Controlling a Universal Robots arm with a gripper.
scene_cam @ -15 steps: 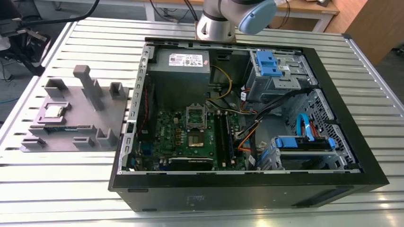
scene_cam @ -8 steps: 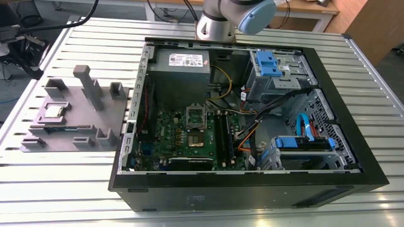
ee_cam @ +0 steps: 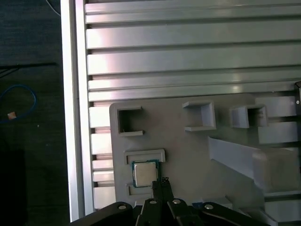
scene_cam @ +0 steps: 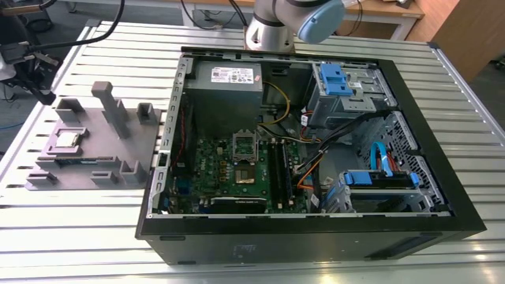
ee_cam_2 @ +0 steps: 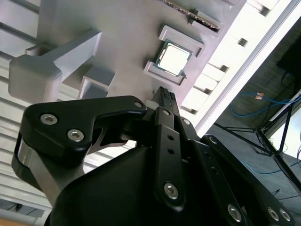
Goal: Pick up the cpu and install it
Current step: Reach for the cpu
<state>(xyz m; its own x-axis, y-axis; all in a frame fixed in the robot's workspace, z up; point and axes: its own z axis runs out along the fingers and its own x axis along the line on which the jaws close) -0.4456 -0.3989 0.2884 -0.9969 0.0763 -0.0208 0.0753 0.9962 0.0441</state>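
cpu (ee_cam: 144, 173): shiny metal top | tray (ee_cam: 188, 155): matt grey plastic | table (scene_cam: 79, 225): ribbed metal

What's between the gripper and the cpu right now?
Just the raised lip of the grey tray pocket holding the cpu. In both wrist views the gripper hangs close beside that pocket.

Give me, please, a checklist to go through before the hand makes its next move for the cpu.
1. Cpu lies flat in its seat on the tray: ok.
2. Hand is empty: ok.
3. Hand centred over the cpu: not ok, it sits off one edge.
4. Hand open for the grasp: not ok, it looks shut.
5. Socket in the case open and empty: ok.
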